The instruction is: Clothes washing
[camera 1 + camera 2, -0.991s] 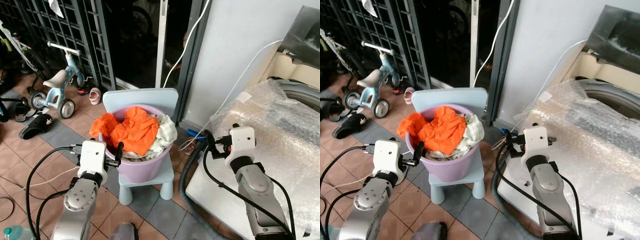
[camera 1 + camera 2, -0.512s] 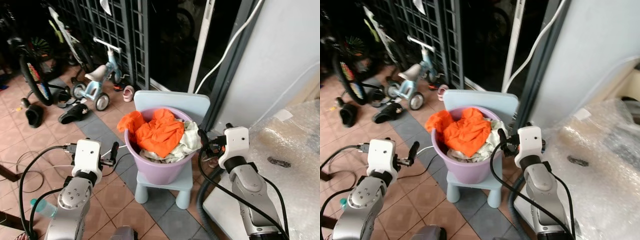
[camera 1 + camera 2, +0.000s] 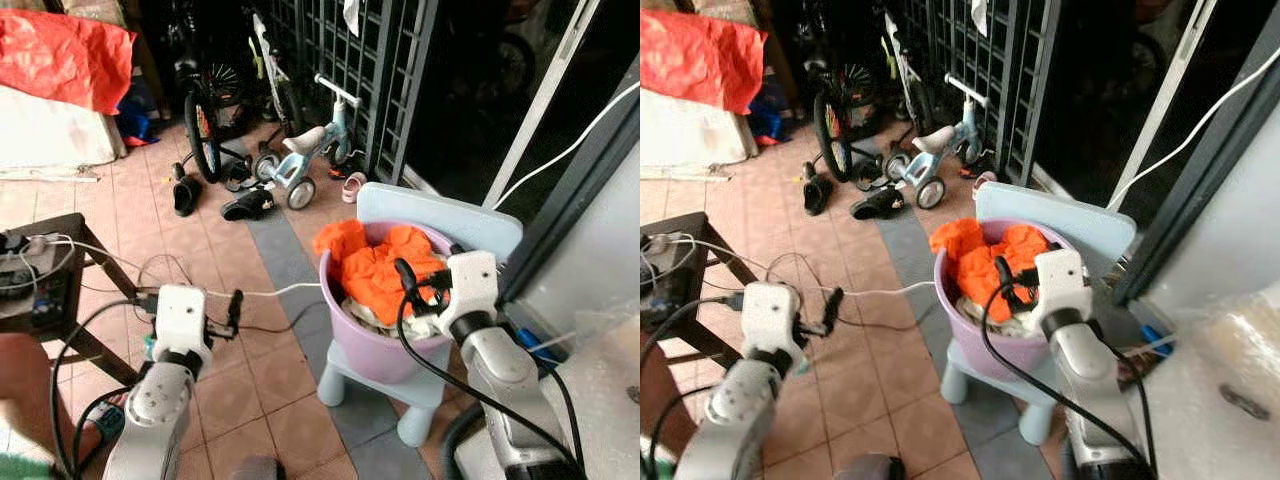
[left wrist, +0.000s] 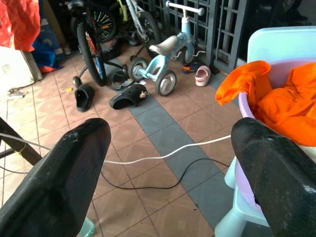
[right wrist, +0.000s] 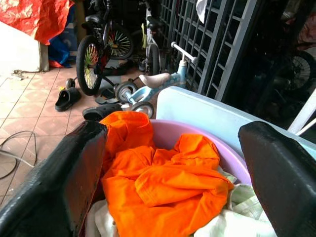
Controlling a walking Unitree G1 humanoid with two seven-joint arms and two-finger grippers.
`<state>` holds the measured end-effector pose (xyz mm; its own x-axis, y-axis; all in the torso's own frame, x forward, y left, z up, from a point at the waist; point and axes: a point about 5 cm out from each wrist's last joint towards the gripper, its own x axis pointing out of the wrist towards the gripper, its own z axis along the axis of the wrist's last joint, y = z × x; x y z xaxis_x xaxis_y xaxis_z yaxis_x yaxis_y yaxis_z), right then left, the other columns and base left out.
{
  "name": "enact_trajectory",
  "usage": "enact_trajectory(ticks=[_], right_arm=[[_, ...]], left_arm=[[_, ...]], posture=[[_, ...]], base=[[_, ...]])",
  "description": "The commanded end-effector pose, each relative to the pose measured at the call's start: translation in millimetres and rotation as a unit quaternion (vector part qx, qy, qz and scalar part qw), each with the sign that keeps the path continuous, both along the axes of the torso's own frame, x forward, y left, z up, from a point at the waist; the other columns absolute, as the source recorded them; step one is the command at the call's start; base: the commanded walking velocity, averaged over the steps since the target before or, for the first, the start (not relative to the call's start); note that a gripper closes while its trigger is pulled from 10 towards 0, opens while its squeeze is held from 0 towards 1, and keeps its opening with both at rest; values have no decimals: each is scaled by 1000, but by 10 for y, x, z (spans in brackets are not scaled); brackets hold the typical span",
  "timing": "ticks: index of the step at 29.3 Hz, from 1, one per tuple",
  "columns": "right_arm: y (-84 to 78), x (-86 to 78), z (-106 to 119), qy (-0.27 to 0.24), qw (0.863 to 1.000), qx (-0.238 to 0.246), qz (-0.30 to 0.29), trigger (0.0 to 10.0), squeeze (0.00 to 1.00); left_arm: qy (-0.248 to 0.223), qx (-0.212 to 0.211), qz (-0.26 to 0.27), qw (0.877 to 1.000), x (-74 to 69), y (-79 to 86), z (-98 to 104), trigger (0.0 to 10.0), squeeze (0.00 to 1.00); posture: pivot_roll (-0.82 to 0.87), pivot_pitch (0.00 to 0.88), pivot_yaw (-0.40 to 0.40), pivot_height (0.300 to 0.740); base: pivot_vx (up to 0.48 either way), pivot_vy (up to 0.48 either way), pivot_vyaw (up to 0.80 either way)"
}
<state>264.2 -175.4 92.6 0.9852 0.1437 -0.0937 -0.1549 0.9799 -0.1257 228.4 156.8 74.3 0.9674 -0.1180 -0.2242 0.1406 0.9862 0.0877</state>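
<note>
A purple laundry basket (image 3: 375, 345) stands on a small light-blue chair (image 3: 440, 215) with its seat under the tub and its backrest behind it. The basket is heaped with clothes: an orange garment (image 5: 158, 182) lies on top and hangs over the rim toward the open floor, with pale whitish cloth (image 5: 232, 217) under and beside it.

Right gripper (image 3: 408, 278) is just above the near rim of the basket, over the orange garment; fingers spread wide apart, nothing between them. In the right wrist view both black fingers (image 5: 59, 182) frame the pile without visibly touching it.

Left gripper (image 3: 235, 308) is held over the tiled floor (image 3: 250, 370), beside the basket and apart from it; fingers likewise wide apart and empty, as the left wrist view shows.

A white cable (image 4: 163, 155) and a black cable (image 4: 148, 186) run across the tiles toward the chair. Farther back: a light-blue child's tricycle (image 3: 305, 165), a bicycle (image 3: 205, 115), dark sandals (image 3: 245, 205) and a small pink shoe (image 4: 202, 75), all near a dark metal grille (image 3: 380, 70). A dark wooden stool (image 3: 45, 280) with cables on it stands at the robot's left; what sits on top looks like a power strip, though it is too small to confirm. An orange-red sheet (image 3: 65, 55) covers something at the far left.
</note>
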Motion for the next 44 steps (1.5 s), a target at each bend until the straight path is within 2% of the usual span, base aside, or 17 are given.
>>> enact_trajectory(ticks=[1,12,26,32,34,39,41,42,44], right_arm=[[47,19,9,-2,1000,3,4,10000,0],[40,23,-10,3,1000,-9,5,10000,0],[12,52,14,-2,1000,-9,-13,10000,0],[-7,68,10,-2,1000,-18,-19,10000,0],[0,65,-1,3,1000,-23,-18,10000,0],[-12,53,-118,43,997,-54,-18,10000,0],[-47,34,-253,93,992,-79,-25,10000,0],[-79,23,-313,116,990,-74,-34,10000,0],[-108,13,-362,134,987,-74,-43,10000,0]], left_arm=[[-4,7,8,1000,9,81,36,10000,0],[-8,8,10,1000,18,79,45,10000,0],[-3,16,10,1000,31,74,37,10000,0],[0,26,7,1000,35,74,32,10000,0],[-9,7,5,1000,31,49,47,10000,0],[2,18,13,1000,21,78,32,10000,0],[4,19,9,1000,9,63,40,10000,0],[4,14,5,1000,-1,43,49,10000,0],[4,15,1,1000,-10,28,55,10000,0]], posture=[[-5,0,-16,740],[-7,0,-14,740],[-10,0,-16,740],[-8,0,-16,740],[-6,0,-19,740],[0,0,-22,740],[2,0,-24,740],[4,0,-25,740],[9,0,-28,740]], base=[[251,409,0],[282,382,0],[472,0,0],[446,0,-452],[0,0,0],[0,0,0],[0,0,0],[0,0,0],[0,0,0]])
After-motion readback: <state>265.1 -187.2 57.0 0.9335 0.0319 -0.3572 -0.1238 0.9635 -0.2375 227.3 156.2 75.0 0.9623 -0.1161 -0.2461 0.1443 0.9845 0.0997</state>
